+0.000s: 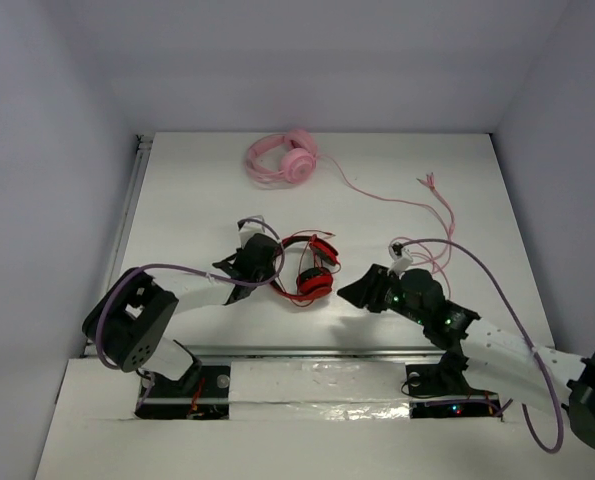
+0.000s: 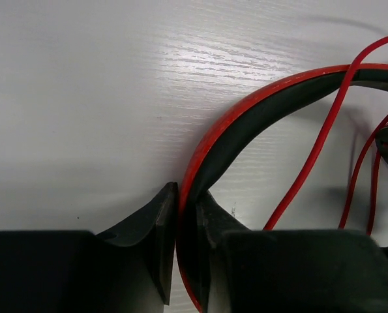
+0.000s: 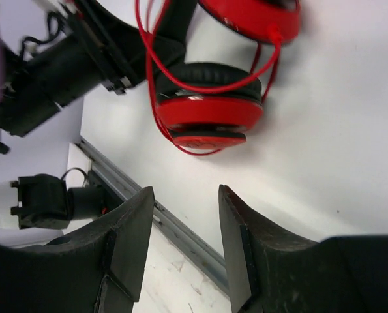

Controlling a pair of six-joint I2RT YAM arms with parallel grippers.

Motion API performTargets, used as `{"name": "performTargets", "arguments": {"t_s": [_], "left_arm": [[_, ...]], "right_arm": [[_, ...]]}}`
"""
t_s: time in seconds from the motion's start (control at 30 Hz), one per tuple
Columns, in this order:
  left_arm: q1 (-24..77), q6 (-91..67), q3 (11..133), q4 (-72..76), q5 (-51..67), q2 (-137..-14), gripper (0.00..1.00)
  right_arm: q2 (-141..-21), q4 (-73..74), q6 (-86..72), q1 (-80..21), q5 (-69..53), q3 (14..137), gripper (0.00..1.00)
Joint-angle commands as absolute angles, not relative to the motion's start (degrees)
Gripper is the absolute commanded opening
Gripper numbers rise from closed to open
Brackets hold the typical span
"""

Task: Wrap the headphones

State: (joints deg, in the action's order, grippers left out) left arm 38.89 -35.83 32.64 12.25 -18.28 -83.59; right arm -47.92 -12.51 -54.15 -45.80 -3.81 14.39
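Seeing headphones (image 1: 305, 268) lying just left of centre in the top view, cups toward the right side of the bundle. Showing black headband (image 2: 246, 124) with a red outer edge, arcing from bottom centre to upper right of the left wrist view. Being pinched at that headband, bottom centre, between the closed-in fingers of the left gripper (image 2: 180, 225). Sitting with two red round ear cups (image 3: 210, 111), black pads, close together at top centre of the right wrist view. Trailing thin red cable (image 2: 317, 147) in loose loops over the lower cup and across the headband arc.
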Motion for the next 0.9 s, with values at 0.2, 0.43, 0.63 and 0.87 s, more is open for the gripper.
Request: {"name": "performTargets", "arguments": {"t_s": [0.2, 0.43, 0.63, 0.87], "left_arm": [[38.4, -35.9, 34.2, 4.1, -25.4, -71.7, 0.7], [38.4, -38.0, 35.5, -8.2, -31.1, -52.8, 0.99], [38.4, -35.7, 40.3, -10.2, -25.8, -38.7, 0.99], [38.4, -27.7, 51.1, -13.1, -24.7, -33.6, 0.99]], "right_arm": [[-41.5, 2.8, -44.5, -45.9, 5.8, 26.1, 0.29], [-38.0, 5.9, -39.7, -45.9, 13.7, 34.0, 0.0], [-28.0, 9.5, -35.2, -45.9, 23.5, 40.3, 0.22], [-21.4, 12.9, -33.2, -45.9, 34.4, 44.2, 1.0]]}}
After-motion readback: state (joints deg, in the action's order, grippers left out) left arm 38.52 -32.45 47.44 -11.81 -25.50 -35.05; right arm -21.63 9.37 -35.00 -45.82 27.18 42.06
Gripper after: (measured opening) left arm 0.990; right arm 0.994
